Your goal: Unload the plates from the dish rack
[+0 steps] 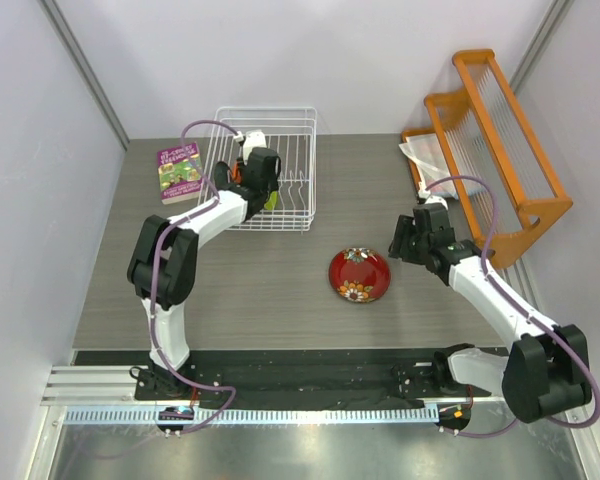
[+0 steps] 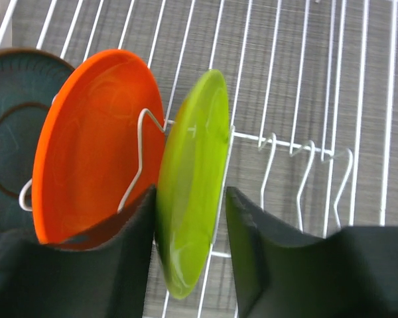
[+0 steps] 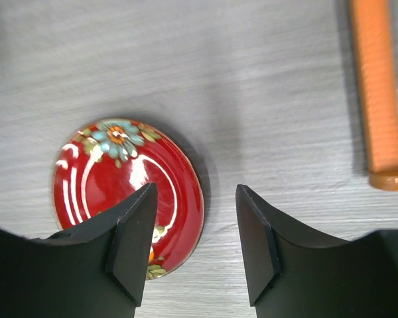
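Note:
The white wire dish rack (image 1: 292, 128) stands at the back left of the table. In it stand a lime green plate (image 2: 192, 172), an orange plate (image 2: 93, 146) and a dark teal plate (image 2: 10, 132), each on edge between tines. My left gripper (image 2: 190, 195) reaches into the rack with its jaws either side of the green plate's lower rim. The left finger touches the plate and a gap shows at the right finger. A dark red floral plate (image 1: 359, 275) lies flat on the table. My right gripper (image 3: 196, 199) hovers open over that plate's right edge (image 3: 99, 172), holding nothing.
An orange wooden rack (image 1: 500, 140) with clear slats stands at the back right, its foot close to my right gripper (image 1: 402, 240). A purple book (image 1: 180, 172) lies left of the dish rack. Bare rack tines (image 2: 305, 179) stand right of the green plate.

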`<action>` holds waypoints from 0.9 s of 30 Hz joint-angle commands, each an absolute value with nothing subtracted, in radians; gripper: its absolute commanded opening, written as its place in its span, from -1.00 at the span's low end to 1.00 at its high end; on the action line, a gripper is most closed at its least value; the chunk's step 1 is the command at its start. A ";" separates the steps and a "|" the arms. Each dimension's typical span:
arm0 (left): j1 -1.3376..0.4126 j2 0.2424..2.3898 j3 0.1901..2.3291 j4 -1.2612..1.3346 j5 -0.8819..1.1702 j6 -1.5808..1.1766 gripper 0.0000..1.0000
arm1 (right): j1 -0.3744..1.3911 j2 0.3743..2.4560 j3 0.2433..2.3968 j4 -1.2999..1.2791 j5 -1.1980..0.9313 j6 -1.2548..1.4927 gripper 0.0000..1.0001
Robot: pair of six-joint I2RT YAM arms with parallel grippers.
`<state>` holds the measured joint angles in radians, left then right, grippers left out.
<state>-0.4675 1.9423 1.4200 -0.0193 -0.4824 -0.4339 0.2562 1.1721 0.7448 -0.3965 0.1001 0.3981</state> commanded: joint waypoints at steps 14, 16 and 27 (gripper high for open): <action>-0.459 1.872 1.463 -0.029 -0.549 -0.350 -1.00 | 0.278 1.117 0.792 -0.433 0.169 0.396 0.39; -0.462 1.849 1.470 -0.041 -0.561 -0.336 -1.00 | 0.287 1.114 0.793 -0.434 0.175 0.394 0.41; -0.479 1.697 1.463 -0.118 -0.595 -0.314 -1.00 | 0.314 1.078 0.815 -0.445 0.186 0.391 0.47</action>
<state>-0.4671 1.8084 1.4380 -0.0906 -0.5686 -0.3279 0.3031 1.1172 0.7631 -0.4477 0.1715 0.3969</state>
